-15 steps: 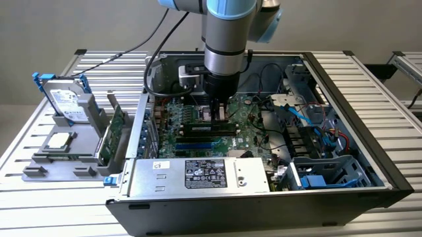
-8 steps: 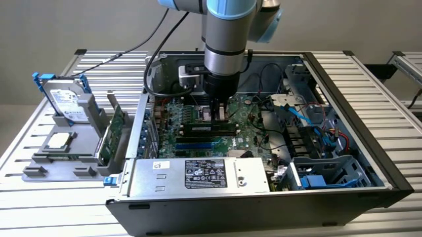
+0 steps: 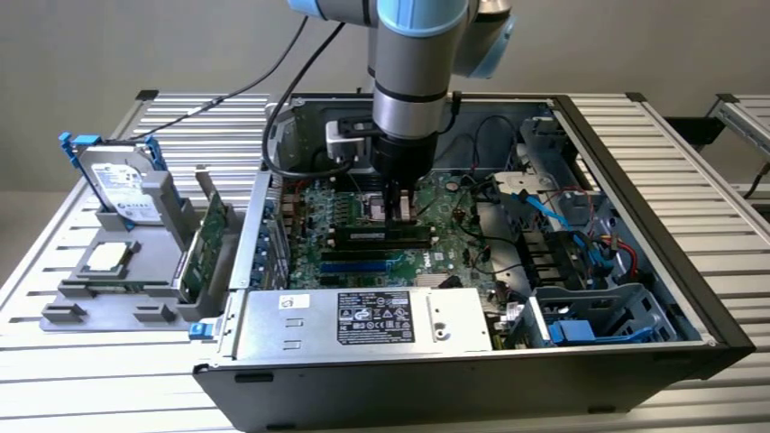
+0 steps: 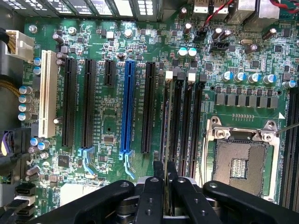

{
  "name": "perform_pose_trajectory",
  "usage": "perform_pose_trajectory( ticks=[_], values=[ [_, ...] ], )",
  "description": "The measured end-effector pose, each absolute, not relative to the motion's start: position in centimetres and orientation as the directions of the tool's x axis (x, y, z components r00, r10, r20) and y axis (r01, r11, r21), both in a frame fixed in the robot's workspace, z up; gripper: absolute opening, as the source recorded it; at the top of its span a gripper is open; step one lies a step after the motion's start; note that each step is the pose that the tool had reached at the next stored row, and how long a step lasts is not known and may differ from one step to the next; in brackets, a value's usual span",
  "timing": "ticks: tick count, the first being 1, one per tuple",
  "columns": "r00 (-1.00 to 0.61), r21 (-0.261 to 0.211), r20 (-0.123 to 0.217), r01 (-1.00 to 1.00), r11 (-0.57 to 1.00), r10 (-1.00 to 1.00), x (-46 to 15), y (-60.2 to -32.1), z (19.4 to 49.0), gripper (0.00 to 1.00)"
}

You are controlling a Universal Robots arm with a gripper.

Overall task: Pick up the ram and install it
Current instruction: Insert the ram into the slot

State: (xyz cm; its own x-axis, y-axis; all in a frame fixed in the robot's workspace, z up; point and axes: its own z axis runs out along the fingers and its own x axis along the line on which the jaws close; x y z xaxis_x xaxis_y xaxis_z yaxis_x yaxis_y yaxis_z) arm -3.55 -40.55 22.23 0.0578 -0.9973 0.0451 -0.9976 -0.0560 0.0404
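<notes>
The end effector (image 4: 165, 170) is closed on the ram (image 4: 165, 200), which is pinched between the two fingers and seen edge-on in the wrist view as a thin strip. In the exterior view the end effector (image 3: 403, 206) is seen low inside the open case (image 3: 673, 271), directly above the motherboard (image 4: 107, 112). The held ram is lined up lengthwise with the memory slots (image 4: 179, 121), a row of narrow dark slots with pale latches, next to the empty CPU socket (image 4: 238, 163). It appears to sit over the slot farthest from the socket. Whether its lower edge has already entered that slot cannot be told.

The pick-up is judged to be done and the install step to be in hand, at the stage of alignment over the slot. For seating, the ram's edge must be kept parallel to the slot and centred in it, the notch matched, and pressure applied straight down until the latches close. A tilt or a sideways offset would likely jam the stick against the slot wall.

Beside the case, on the desk (image 3: 72, 379), a hard drive (image 3: 121, 185) and an expansion card (image 3: 207, 239) are held in a grey stand (image 3: 108, 289).
</notes>
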Motion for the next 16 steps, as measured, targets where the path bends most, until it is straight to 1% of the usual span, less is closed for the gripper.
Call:
perform_pose_trajectory(
  ticks=[16],
  values=[
    [0.058, 0.040, 0.045, -0.998, -0.056, -0.997, -3.52, -40.54, 21.99, 0.14]
  ],
)
